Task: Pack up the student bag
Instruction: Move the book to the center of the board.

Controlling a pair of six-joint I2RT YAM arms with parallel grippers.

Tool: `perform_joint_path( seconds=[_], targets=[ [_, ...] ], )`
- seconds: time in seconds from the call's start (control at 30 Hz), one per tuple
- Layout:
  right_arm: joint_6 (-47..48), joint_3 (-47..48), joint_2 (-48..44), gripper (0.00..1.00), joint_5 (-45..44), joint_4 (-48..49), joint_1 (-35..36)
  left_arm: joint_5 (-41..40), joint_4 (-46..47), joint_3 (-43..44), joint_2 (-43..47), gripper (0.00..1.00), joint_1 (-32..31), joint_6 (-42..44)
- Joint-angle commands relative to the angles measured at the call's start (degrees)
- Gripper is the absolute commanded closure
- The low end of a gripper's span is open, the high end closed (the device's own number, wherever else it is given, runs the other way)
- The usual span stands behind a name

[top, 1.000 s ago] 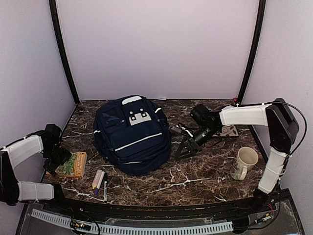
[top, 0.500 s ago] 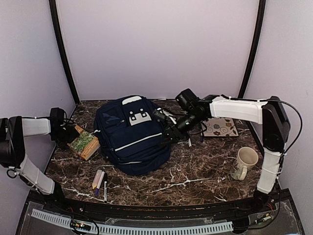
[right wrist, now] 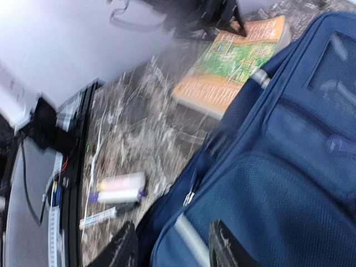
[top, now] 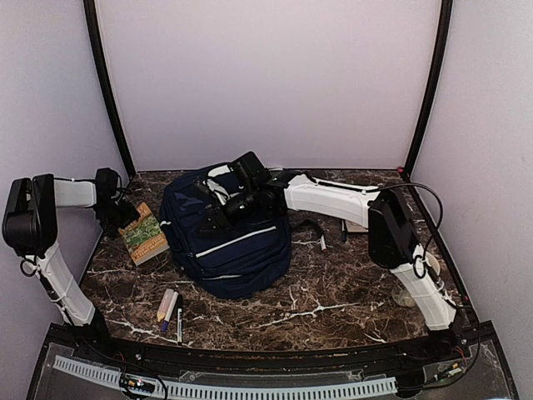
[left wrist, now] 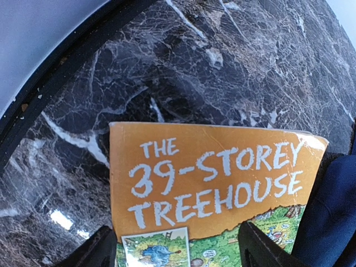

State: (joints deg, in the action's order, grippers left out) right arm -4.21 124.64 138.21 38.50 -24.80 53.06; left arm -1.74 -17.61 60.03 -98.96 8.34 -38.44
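The student bag (top: 226, 242) is a navy backpack with white stripes, lying in the middle of the marble table. My right gripper (top: 212, 208) reaches across its upper part. In the blurred right wrist view it (right wrist: 173, 250) is open, its jaws straddling a white stripe on the bag (right wrist: 267, 189), with a zip pull (right wrist: 190, 197) just ahead. An orange and green book (top: 143, 234) lies left of the bag. My left gripper (top: 117, 212) is at its far end. In the left wrist view it (left wrist: 178, 253) is open, jaws wide over the book (left wrist: 211, 183).
A highlighter (top: 166, 304) and a pen (top: 179, 321) lie near the front left, also seen in the right wrist view (right wrist: 117, 189). A dark strap and small items (top: 321, 237) lie right of the bag. A mug (top: 426, 265) is partly hidden behind the right arm.
My right gripper swung left from the table beside the bag to over the bag's top. The left gripper and the book moved from the front left to farther back beside the bag.
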Motion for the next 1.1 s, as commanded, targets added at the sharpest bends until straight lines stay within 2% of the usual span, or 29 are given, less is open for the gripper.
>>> perform_joint_path(
  seconds=[0.0,0.17,0.37,0.6,0.77,0.93,1.07],
  targets=[
    [-9.0,9.1,9.6,0.58,-4.8,4.0,-0.3,-6.9,-5.0,2.9,-0.5,0.21,-0.4,1.6],
    [-20.2,7.5,14.8,0.63,-8.2,9.1,-4.5,-3.4,-2.6,8.9,-3.3,0.28,-0.3,6.4],
    [-20.4,-1.6,10.7,0.66,-14.1,10.0,-9.9,-2.1,-5.3,17.6,-13.0,0.29,-0.3,8.1],
    [-18.8,-8.6,7.6,0.66,-16.1,9.9,-13.1,-2.6,-3.7,21.7,-19.3,0.3,-0.4,8.8],
    [-19.0,-12.8,6.7,0.66,-17.6,10.4,-15.5,1.9,-4.9,23.3,-23.0,0.33,-1.0,9.8],
    [-19.1,-15.9,5.0,0.67,-18.5,11.1,-17.7,0.9,-3.7,23.0,-23.2,0.33,-6.7,12.3],
    [-19.1,-18.9,2.8,0.67,-18.7,11.4,-19.9,1.7,-7.6,22.4,-23.1,0.33,-10.9,10.5]
  ],
)
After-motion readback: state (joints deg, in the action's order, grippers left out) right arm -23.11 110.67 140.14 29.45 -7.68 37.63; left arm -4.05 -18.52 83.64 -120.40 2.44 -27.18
